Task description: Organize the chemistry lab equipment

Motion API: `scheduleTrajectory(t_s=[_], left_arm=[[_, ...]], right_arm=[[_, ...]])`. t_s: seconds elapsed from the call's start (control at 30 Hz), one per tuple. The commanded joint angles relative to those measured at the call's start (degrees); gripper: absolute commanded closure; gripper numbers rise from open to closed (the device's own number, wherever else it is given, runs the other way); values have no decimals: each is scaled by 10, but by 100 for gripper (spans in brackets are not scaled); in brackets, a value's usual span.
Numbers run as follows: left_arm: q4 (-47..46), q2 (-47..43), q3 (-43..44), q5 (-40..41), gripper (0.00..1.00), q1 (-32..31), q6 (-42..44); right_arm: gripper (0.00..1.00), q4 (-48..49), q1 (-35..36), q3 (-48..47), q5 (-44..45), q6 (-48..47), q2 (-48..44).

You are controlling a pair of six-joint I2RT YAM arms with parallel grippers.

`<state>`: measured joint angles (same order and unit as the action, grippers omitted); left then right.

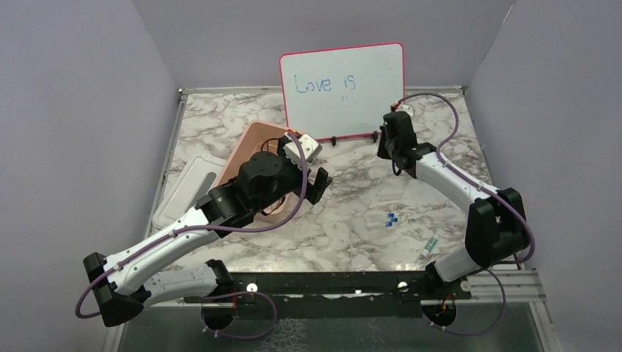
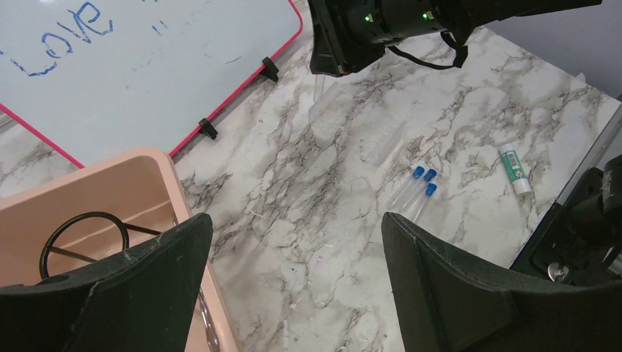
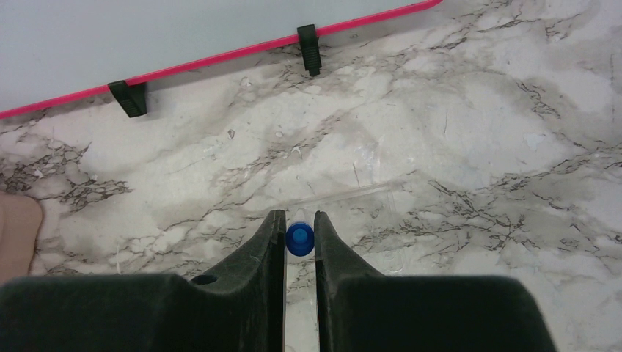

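The far whiteboard (image 1: 342, 89) read "Love is" in blue marker; print on the green-labelled slim tool (image 2: 515, 169) was illegible.

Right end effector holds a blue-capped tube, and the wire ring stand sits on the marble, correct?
No: the wire ring stand sits inside the pink tub, per the left wrist view. The right end effector does hold a blue-capped tube.

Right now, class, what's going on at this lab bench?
The right gripper is shut on a blue-capped tube, close to the whiteboard. The left gripper hangs open by the pink tub, where the wire ring stand already lies. Three more capped tubes and a green-labelled tool lie loose on the table.
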<state>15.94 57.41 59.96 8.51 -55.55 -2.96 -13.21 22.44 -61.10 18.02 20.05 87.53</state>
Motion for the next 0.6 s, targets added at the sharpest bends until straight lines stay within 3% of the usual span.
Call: scheduleTrajectory(t_s=[0.0, 0.57], left_arm=[[-6, 1, -5, 15, 12, 3, -1], [-6, 2, -6, 18, 12, 3, -1]], right_arm=[[95, -29, 2, -21, -23, 5, 15], [95, 2, 2, 6, -13, -4, 55]])
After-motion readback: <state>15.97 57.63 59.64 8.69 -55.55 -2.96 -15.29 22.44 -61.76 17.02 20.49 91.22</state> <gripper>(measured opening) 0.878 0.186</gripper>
